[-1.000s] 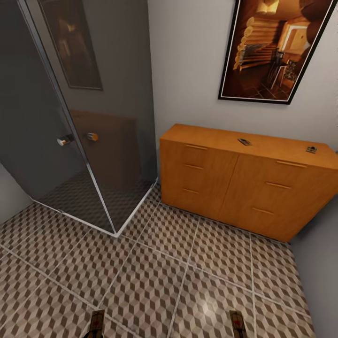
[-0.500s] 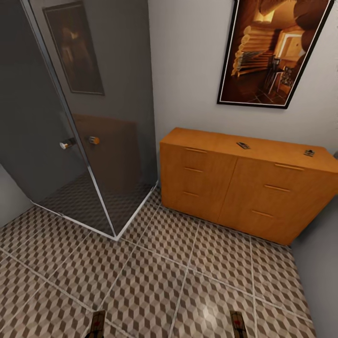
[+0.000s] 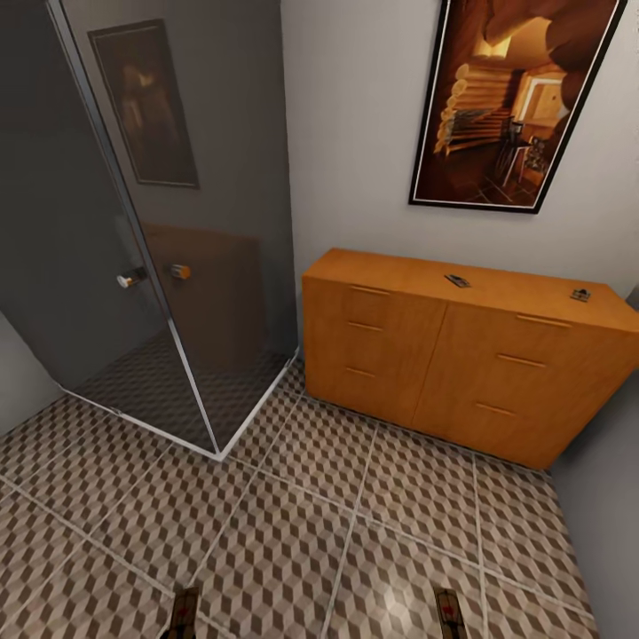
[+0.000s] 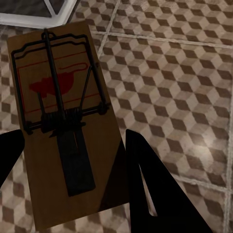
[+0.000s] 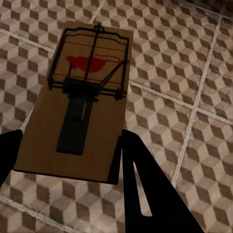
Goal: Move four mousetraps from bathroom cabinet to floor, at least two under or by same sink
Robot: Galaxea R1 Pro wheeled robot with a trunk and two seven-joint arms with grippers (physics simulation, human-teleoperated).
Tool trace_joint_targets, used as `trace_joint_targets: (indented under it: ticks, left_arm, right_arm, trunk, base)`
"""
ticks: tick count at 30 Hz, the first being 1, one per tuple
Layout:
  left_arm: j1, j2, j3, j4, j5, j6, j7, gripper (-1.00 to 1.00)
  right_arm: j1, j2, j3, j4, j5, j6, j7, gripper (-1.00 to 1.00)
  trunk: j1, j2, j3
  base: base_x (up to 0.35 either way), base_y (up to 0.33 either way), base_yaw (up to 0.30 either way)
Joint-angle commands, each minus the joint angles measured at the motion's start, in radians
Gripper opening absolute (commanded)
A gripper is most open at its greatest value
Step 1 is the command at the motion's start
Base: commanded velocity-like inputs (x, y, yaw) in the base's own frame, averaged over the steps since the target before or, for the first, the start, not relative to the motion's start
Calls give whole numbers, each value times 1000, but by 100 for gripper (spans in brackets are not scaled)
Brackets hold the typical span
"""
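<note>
Head camera: high, angled down toward cabinet [image 3: 461, 355] across bathroom floor [image 3: 293, 532]. Both wrist cameras: close above that same tiling, seemingly the shared region.

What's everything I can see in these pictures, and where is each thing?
mousetraps on the cabinet: two, small and dark from here, one near the middle of its top, one near its right end
mousetraps in the grippers: two, tan wood with dark wire and a red mark, one per gripper, above the floor
cabinet: one, orange-brown, against the back wall
bathroom floor: brown, beige and white cube-pattern tiles
shower enclosure: one, dark glass, left corner
framed picture: one, warm brown tones, wall above the cabinet
left gripper: black fingers, shut on a mousetrap
right gripper: black fingers, shut on a mousetrap
</note>
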Motion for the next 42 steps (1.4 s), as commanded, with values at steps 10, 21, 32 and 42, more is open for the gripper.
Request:
trace_joint_targets:
  ticks: [10,21,32,42]
  left_arm:
    - [-1,-1,-6,2,-10,-2,13,-100]
    - [-1,-2,-5,2,-10,-4,13,-100]
    - [-1,-2,-5,2,-10,-4,14,-100]
    - [-1,-2,-6,2,-10,-4,14,-100]
  right_arm:
    - [-1,-1,8,1,-14,-3,0,-100]
    - [0,-3,8,1,-14,-3,0,-100]
    - [-1,-1,8,1,-13,-3,0,-100]
    - [-1,-2,7,1,-12,-3,-1,-100]
  trunk:
    - [0,0,15]
    - [0,0,20]
    - [0,0,20]
    - [0,0,20]
  base:
    - [0,0,0]
    - [0,0,0]
    - [0,0,0]
    - [0,0,158]
